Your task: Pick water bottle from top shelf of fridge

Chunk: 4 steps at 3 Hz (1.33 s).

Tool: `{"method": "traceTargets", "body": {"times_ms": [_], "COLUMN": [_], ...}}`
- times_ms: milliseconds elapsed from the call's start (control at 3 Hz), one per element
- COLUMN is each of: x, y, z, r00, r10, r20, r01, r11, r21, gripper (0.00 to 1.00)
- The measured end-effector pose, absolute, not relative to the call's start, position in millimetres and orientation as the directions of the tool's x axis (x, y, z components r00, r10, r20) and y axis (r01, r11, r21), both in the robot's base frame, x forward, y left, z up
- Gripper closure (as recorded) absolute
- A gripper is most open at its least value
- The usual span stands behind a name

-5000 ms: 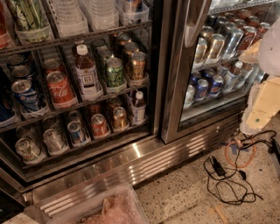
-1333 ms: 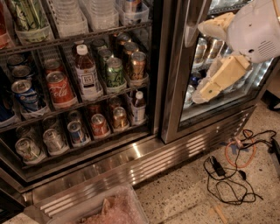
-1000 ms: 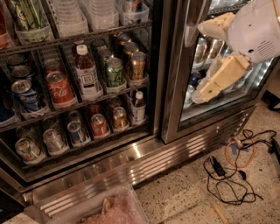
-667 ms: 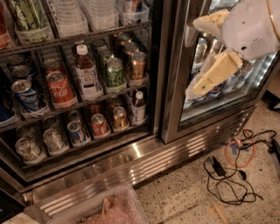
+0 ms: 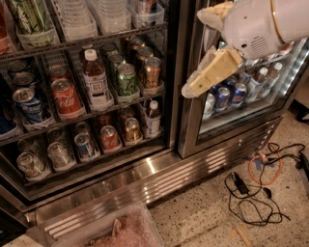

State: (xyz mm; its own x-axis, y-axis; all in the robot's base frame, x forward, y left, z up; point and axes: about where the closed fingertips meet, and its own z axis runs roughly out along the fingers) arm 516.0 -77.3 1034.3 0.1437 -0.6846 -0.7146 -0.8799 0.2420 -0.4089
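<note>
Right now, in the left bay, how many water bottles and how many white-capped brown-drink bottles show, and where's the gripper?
Water bottles: 2, on the top shelf.
White-capped brown-drink bottles: 2, on the lower racks.
Total: 4.
Gripper: open, in front of the right door, not at the top shelf.

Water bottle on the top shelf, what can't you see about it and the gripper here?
- water bottle: cap and label cut off by the camera view's top edge; only the ribbed lower body shows.
- top shelf: only its front rail shows; the rest is cropped.
- gripper, open before the glass door: the arm behind it runs off the right edge.
</note>
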Motion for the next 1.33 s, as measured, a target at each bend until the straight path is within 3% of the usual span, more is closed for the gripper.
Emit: {"method": "traceTargets", "body": {"times_ms": [667, 1333], "x": [547, 550], "y": [-34, -25], "z": [1037, 1036], "r00": [0.191, 0.201], "r10": [-0.612, -0.599], "r20": [-0.767, -0.775], "r01": [-0.875, -0.876], "r11": [0.248, 0.245], "r21": [-0.416, -0.416], "gripper": [0.00, 0.00]}}
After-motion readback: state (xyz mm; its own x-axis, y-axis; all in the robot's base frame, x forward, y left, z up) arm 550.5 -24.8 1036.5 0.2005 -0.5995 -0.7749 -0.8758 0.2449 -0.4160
